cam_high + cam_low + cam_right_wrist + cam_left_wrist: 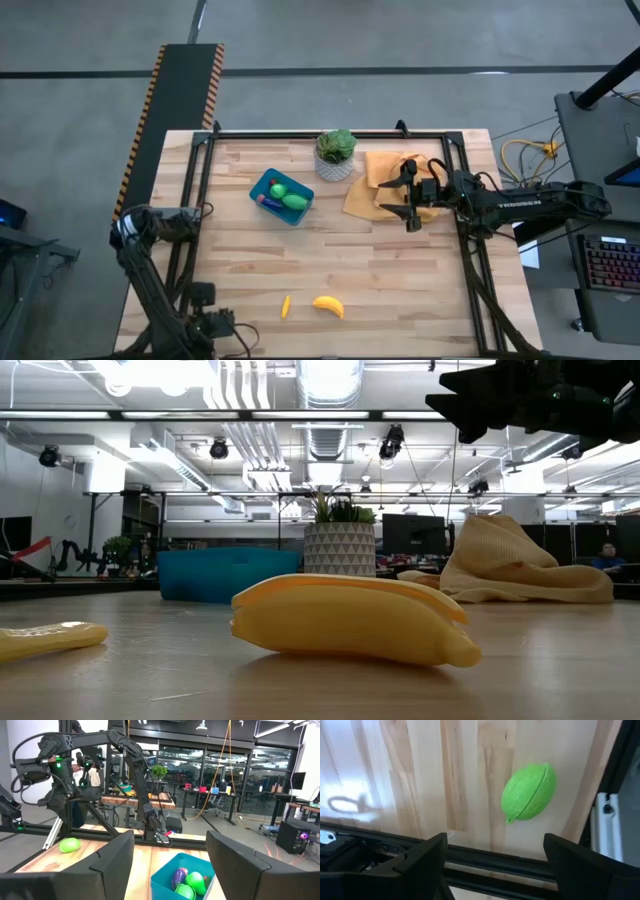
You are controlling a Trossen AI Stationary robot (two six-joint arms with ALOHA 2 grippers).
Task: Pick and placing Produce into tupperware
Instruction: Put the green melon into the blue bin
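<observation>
Produce's split up: green pieces (289,197) sit in the blue tupperware (266,185) near the wood desk's (380,270) far edge, banana (328,305) by the near edge. Right gripper (409,201) hangs spread and empty over the yellow cloth (375,180); left gripper (495,865), also spread, hovers at the near-left corner.

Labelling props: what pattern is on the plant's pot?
The pot has a white-and-grey geometric zigzag pattern, clearest in the low view.

Overhead camera looks straight down on the table (400,290); low camera sits at tabletop level, close behind the banana (350,620). Both, plus the right wrist camera, catch the tupperware (268,186).
</observation>
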